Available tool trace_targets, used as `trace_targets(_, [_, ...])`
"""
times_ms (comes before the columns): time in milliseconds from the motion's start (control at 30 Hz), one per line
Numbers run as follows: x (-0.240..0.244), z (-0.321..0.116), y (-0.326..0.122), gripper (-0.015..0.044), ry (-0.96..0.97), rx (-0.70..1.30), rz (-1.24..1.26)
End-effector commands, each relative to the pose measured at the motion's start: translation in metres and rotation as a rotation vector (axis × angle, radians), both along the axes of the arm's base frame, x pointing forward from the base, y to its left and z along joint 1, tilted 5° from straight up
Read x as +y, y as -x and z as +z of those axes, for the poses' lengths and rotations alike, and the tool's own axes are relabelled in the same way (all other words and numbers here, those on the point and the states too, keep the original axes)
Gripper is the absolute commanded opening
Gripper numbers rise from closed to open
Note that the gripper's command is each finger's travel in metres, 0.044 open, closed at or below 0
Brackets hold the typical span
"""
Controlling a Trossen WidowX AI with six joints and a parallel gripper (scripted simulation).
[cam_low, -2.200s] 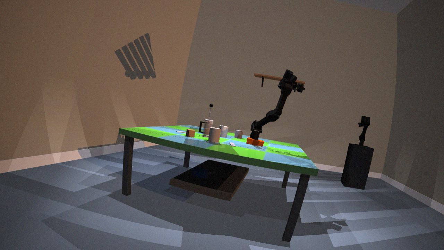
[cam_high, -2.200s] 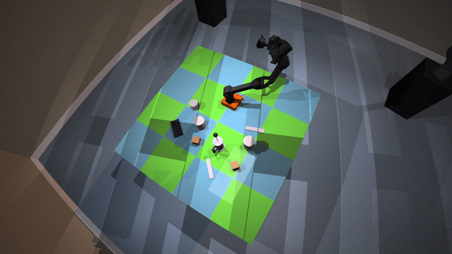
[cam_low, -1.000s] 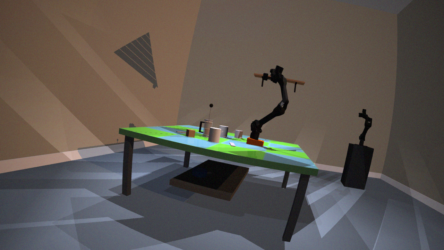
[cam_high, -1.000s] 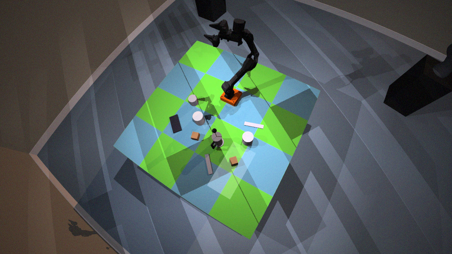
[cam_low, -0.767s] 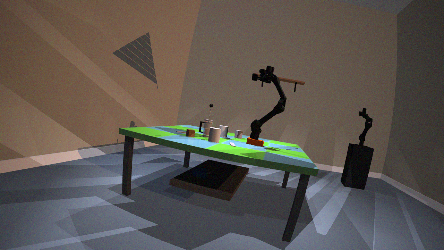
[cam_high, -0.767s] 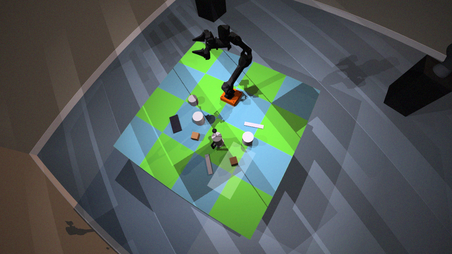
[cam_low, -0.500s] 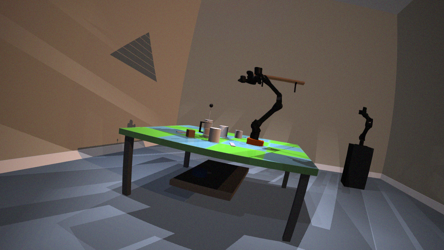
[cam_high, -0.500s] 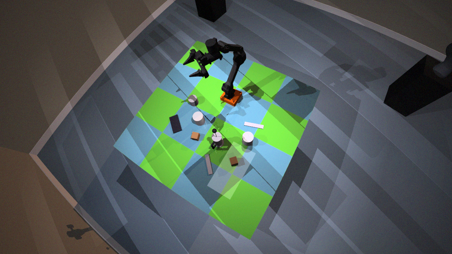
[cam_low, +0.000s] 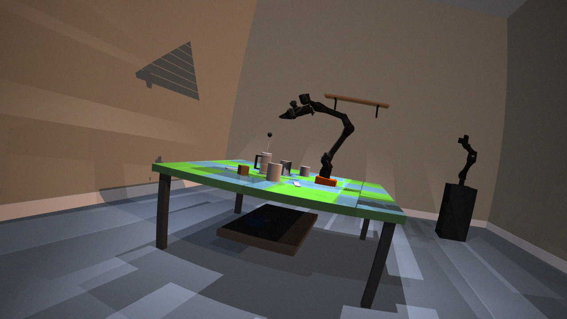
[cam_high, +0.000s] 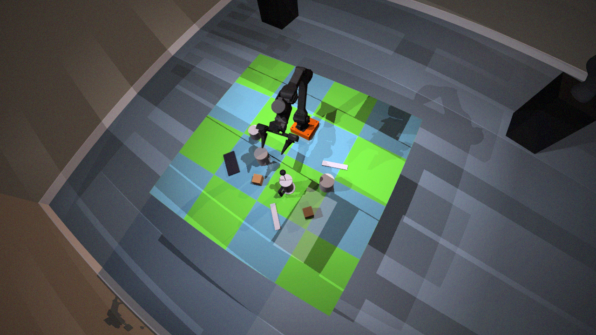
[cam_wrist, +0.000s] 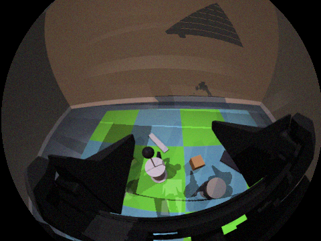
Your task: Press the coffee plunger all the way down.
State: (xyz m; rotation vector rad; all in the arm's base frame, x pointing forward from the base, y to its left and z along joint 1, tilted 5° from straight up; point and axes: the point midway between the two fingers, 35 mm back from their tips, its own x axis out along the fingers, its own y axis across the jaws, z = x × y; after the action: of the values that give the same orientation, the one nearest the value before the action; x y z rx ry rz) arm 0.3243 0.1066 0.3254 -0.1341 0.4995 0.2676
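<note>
I see the gripper spread wide, gripping nothing, high above the table | coffee press upright mid-table, well apart from it | plunger knob raised on its rod (framed between my fingers in the wrist view) | brown block beside the press

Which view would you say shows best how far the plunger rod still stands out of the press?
The exterior view: the plunger knob stands high above the press. Top and wrist views look down, foreshortening the rod.
</note>
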Motion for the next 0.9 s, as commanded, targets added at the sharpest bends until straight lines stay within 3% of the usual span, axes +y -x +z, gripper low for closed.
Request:
trace_targets(0, [0.044,-0.037,0.004,0.044,-0.027,0.09,0.145])
trace_targets(367, [0.04,-0.098,0.007,0.044,-0.027,0.094,0.139])
trace_targets(867, [0.046,-0.106,-0.006,0.044,-0.028,0.093,0.138])
